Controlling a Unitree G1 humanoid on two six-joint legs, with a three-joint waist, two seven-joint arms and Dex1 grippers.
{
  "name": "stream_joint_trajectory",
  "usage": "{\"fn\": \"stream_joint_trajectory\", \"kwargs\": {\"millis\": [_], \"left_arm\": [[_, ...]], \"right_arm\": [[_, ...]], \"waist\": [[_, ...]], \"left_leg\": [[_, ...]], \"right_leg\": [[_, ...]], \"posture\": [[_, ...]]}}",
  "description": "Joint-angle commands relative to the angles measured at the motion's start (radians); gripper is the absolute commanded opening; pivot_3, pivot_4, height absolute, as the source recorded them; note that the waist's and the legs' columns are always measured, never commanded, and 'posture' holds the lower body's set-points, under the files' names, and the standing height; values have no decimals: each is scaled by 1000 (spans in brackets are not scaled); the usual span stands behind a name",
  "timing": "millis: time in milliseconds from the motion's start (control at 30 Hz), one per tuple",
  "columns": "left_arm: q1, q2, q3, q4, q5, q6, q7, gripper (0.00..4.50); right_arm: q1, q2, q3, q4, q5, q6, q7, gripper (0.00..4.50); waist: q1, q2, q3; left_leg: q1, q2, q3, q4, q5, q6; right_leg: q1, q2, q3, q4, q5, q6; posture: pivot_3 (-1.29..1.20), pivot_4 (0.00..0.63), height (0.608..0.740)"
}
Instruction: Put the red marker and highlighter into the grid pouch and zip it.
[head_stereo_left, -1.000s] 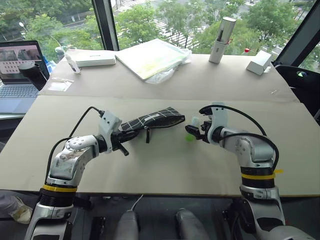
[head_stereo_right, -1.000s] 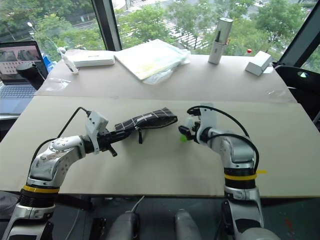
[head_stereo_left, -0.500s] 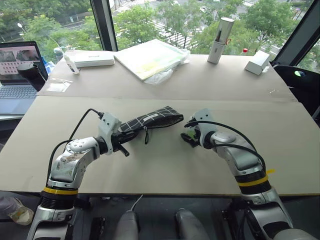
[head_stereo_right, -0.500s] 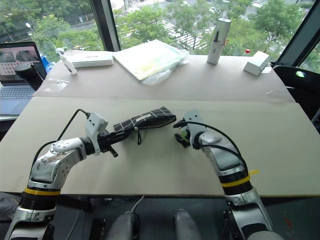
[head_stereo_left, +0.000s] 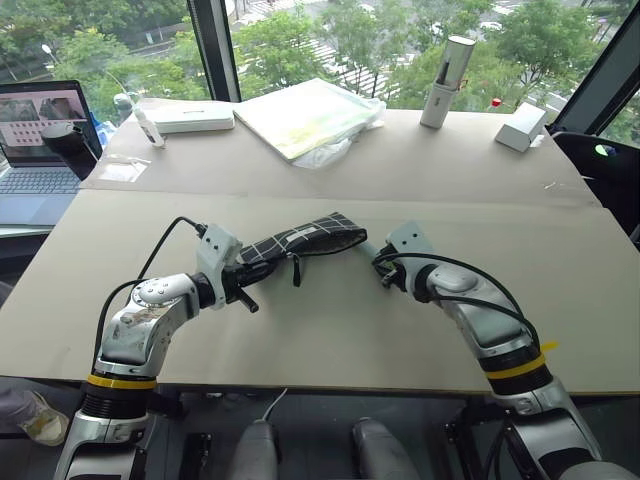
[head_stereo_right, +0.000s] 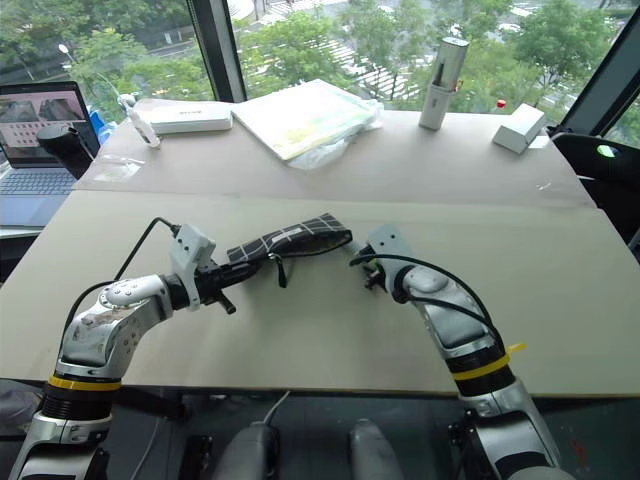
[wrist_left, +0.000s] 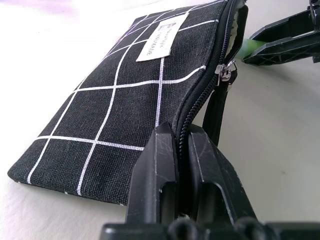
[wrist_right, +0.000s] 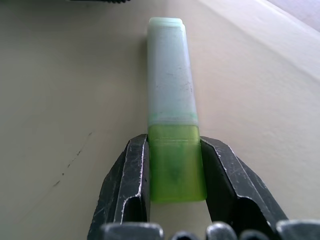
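The two head views look forward and down over the table (head_stereo_left: 330, 340) from nearly one position, sharing both arms and the far window; the left wrist view sits close along the grid pouch (wrist_left: 125, 100); the right wrist view sits close along the highlighter (wrist_right: 172, 125), low to the tabletop.

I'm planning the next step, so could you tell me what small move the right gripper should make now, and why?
Probably lift the highlighter toward the pouch. The right gripper is shut on its green body, and the left gripper pinches the pouch's zipper edge.
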Motion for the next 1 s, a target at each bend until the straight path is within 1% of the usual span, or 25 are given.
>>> {"fn": "stream_joint_trajectory", "kwargs": {"millis": [33,167,267,367,433,533,667,1000], "left_arm": [[-16,9,23,-25,-13,-10,-6,0],[-21,15,29,-24,-22,0,-12,0],[-26,19,29,-13,-25,1,-19,0],[-42,19,23,2,-24,2,-28,0],[-55,18,19,14,-22,0,-35,0],[-66,15,12,23,-20,-2,-43,0],[-73,14,7,28,-17,-4,-49,0],[-67,19,1,21,-8,-9,-54,0]], "right_arm": [[-18,-54,-85,77,-35,-91,-16,1071],[-72,-129,-175,165,-30,-313,19,1071],[-61,-193,-201,140,19,-551,186,1071],[66,-290,-182,19,76,-727,435,1071],[117,-335,-158,-16,61,-801,513,1071],[130,-341,-134,-25,22,-889,536,1071],[108,-331,-107,1,-33,-956,540,1071],[37,-293,-74,67,-85,-971,549,1071]], "waist": [[3,0,0],[3,0,0],[-11,0,0],[-9,0,0],[-5,0,0],[-5,0,0],[-6,0,0],[-2,0,0]], "left_leg": [[0,0,0,0,0,0],[-1,-1,0,0,0,0],[0,0,0,-2,0,0],[0,0,0,-3,0,0],[0,0,-1,-3,-1,1],[-1,-1,-1,-1,-1,1],[0,-1,-1,0,0,0],[0,-1,-1,0,0,0]], "right_leg": [[0,0,0,0,0,0],[0,-1,0,-1,0,0],[-1,0,0,-2,0,0],[0,0,0,-4,0,0],[1,0,0,-5,0,0],[2,0,0,-5,0,1],[1,0,1,-3,0,1],[1,0,1,-3,0,1]], "posture": [[0,150,740],[0,150,740],[0,150,740],[0,150,740],[0,150,740],[0,150,740],[0,150,740],[0,150,740]]}}
